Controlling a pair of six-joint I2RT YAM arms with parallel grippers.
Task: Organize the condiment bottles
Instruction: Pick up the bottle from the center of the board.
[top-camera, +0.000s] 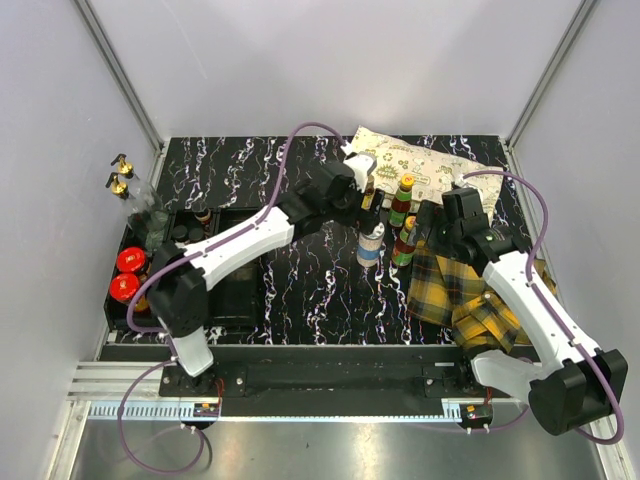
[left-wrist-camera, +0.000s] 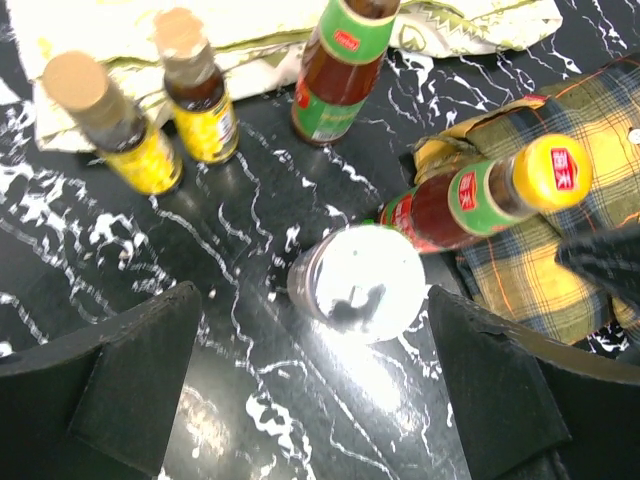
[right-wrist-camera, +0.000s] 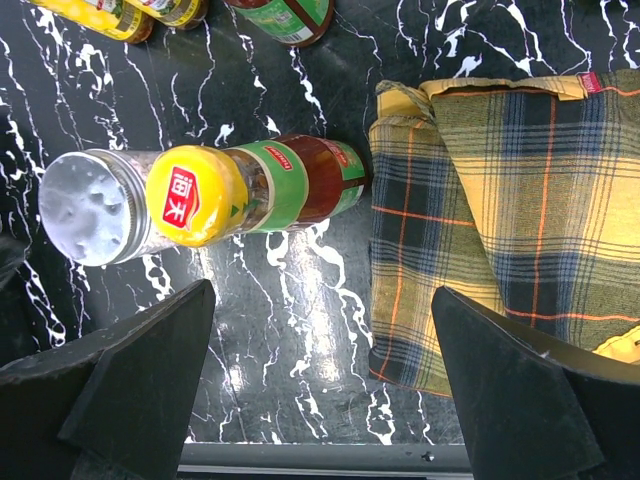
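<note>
The left gripper (left-wrist-camera: 310, 300) is held spread over the silver-lidded shaker (left-wrist-camera: 365, 280). The right gripper (right-wrist-camera: 320, 290) is held spread over the yellow-capped sauce bottle (right-wrist-camera: 250, 190), just left of a plaid cloth (right-wrist-camera: 500, 230).

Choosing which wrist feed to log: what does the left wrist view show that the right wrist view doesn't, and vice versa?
Left wrist only: the white bag and the caps of two small bottles. Right wrist only: the table edge. Both: the shaker, the yellow-capped bottle and the plaid cloth.
</note>
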